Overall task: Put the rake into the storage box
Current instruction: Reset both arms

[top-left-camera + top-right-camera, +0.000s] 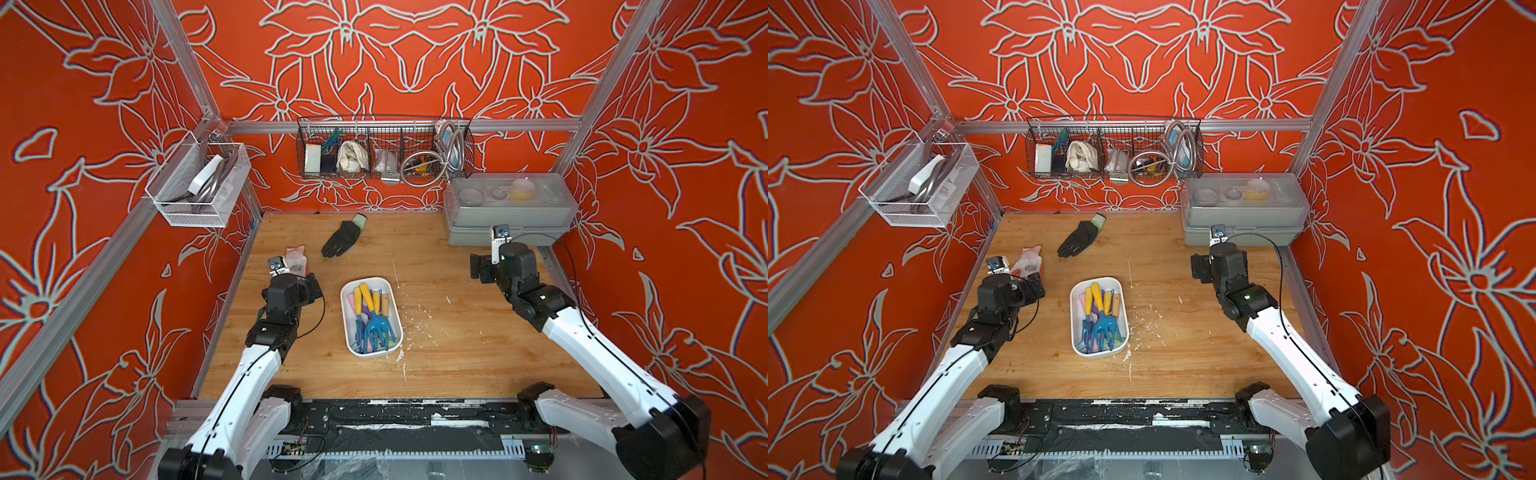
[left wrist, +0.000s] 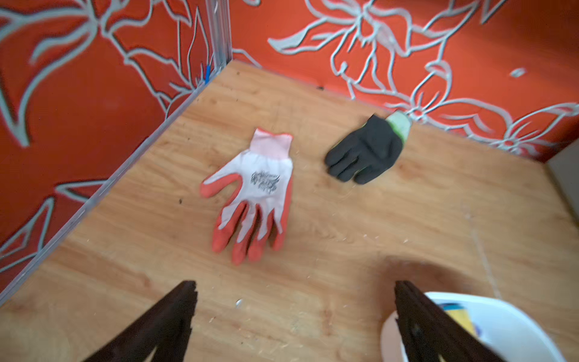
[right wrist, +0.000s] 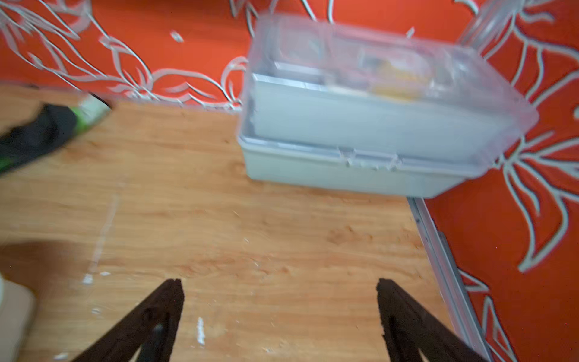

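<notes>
You'll find the blue rake [image 1: 377,326] lying inside the storage box [image 1: 368,281], seemingly atop other hand tools [image 1: 358,301]; your left gripper [image 2: 294,288] and right gripper [image 3: 279,285] both gape wide, empty.

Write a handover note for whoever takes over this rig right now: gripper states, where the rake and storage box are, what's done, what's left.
Left gripper: open, empty, over the table beside the storage box, near the red-and-white glove.
Right gripper: open, empty, over bare table in front of the grey case.
Storage box: mid-table, upright.
Rake: inside the box, lying on other hand tools, blue tines toward the robot.
Done: rake placed and released.
Left: apparently nothing for the rake; perhaps park the arms.
</notes>
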You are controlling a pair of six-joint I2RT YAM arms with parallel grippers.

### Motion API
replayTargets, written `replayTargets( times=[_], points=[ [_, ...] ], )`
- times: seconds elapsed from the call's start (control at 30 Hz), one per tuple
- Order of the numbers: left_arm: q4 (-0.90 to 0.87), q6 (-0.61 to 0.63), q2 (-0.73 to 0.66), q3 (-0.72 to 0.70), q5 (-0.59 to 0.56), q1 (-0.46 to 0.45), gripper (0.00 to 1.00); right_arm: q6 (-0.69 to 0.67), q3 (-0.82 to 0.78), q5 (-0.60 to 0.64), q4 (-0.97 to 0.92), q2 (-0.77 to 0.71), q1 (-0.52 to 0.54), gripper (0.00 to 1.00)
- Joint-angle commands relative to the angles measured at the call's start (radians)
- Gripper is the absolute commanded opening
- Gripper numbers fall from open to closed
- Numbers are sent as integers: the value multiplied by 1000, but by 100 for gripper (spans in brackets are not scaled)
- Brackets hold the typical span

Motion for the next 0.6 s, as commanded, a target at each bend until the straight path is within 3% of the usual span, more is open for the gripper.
replayTargets(
  times=[0.0,0.23,0.43,0.57],
  points=[
    [152,71,31,-64,-47,28,99,-43,-120,-3,119,-52,-95,98],
    [381,107,166,-152,-28,59,99,-56,-414,-61,434,-103,-272,98],
    [624,121,303,-174,81,94,99,-74,-567,-103,762,-13,-285,100],
    [740,128,397,-205,107,95,99,-85,-575,-109,898,75,-289,100]
  ],
)
